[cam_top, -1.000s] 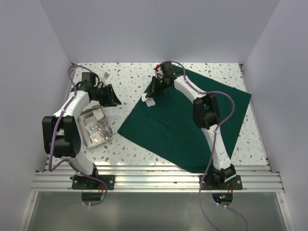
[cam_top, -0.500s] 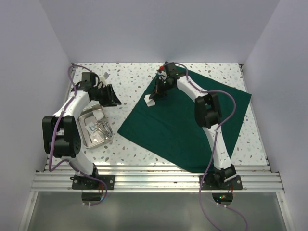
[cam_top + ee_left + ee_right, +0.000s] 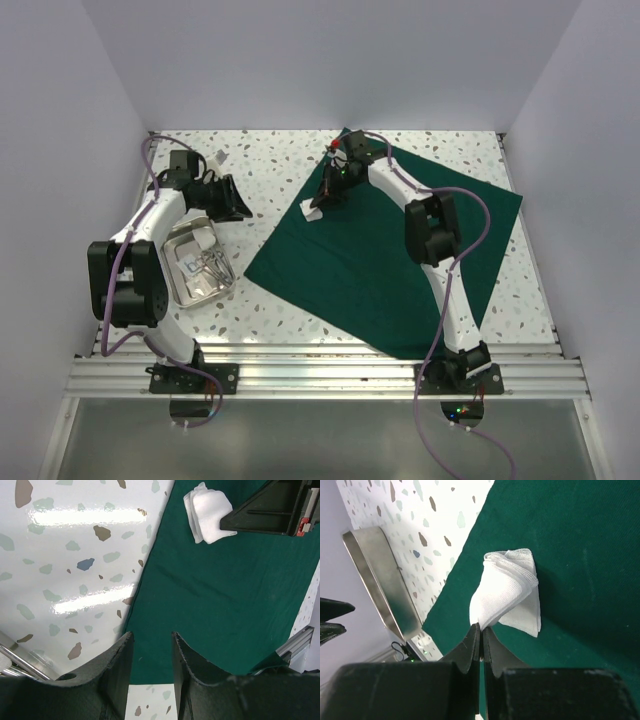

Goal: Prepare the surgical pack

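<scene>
**Right side.** My right arm (image 3: 430, 230) stretches forward over the dark green cloth (image 3: 380, 270), elbow raised and wrist bent down toward the cloth's far left edge. My right gripper (image 3: 481, 628) has its black fingers pressed together, pinching a corner of a white gauze square (image 3: 507, 592). The gauze is open-weave and soft, crumpled into a loose cone. Its lower folds touch the cloth just inside the edge.

**Left side.** My left arm (image 3: 150, 225) curves along the left wall, with the wrist turned toward the middle of the table. My left gripper (image 3: 150, 637) hangs over the pale, speckled tabletop (image 3: 280, 160) with its fingers partly apart and nothing between them.

**Pack items.**
- The cloth is a matte, smooth sheet lying flat and skewed on the tabletop.
- The steel tray (image 3: 182, 285) is shiny, rectangular and round-cornered. It sits off the cloth to the left, beside my left arm.
- Silver scissors or forceps (image 3: 212, 265) lie in the tray; I cannot tell which they are.
- A white piece (image 3: 203, 238) lies at the tray's far end.
</scene>
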Robot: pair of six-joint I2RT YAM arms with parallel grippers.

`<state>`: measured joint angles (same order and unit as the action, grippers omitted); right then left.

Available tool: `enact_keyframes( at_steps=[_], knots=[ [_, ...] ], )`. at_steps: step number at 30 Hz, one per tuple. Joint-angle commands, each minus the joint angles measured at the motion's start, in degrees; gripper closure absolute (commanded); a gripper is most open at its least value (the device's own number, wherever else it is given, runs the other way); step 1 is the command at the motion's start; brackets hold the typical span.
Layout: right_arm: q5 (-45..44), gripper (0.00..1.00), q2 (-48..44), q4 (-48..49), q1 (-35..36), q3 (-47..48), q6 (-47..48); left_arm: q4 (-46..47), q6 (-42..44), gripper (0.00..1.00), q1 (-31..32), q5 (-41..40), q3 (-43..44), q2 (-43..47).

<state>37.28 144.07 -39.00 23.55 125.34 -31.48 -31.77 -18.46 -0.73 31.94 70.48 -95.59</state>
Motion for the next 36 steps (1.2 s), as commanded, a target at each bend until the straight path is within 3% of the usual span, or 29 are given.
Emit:
enact_keyframes(
  at_steps=[1,7,36],
  knots=[
    [2.71,1.0,-2.21,2.0,0.0,1.66,-0.77,2.5,0.0,0.6,-0.23,1.45,-0.17,0.14],
    [4.03,1.0,-1.25,2.18,0.35,6.06,-2.88,2.59,-0.09,0.6,-0.23,1.63,-0.25,0.05],
    [0.87,1.0,2.18,-2.39,0.18,2.1,1.43,2.5,0.18,0.6,-0.23,1.63,-0.43,0.14]
  ],
)
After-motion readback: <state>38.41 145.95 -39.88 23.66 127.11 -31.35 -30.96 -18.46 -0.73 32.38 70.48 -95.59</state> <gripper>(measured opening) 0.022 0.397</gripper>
